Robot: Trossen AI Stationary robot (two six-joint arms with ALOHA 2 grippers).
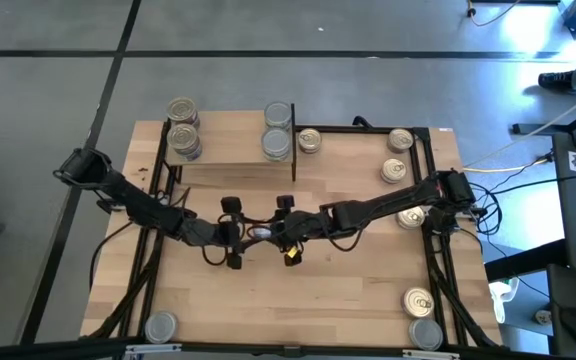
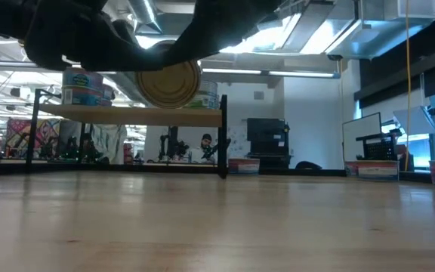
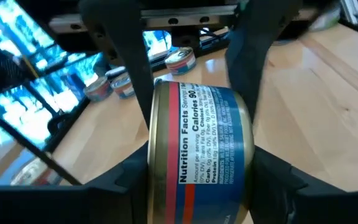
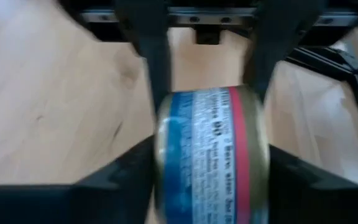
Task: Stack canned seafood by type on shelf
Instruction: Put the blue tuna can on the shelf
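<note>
Both grippers, left gripper (image 1: 234, 233) and right gripper (image 1: 288, 228), meet mid-frame, both at the same can (image 3: 199, 149) above the table. I judge it rigid, slippery; grip the flat ends.

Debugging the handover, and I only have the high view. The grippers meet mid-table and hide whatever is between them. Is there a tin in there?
Observer: Yes. The left wrist view shows one tin with the left gripper shut on it.
Operator: Is it resting on the table?
Observer: No. In the low view it hangs in the air, well above the tabletop, at about the height of the shelf behind it.
Operator: Which type is it?
Observer: It has a gold lid, turned sideways to face the low camera. The label has blue and red bands and a Nutrition Facts panel. The right gripper is at the tin from the other side.
</note>
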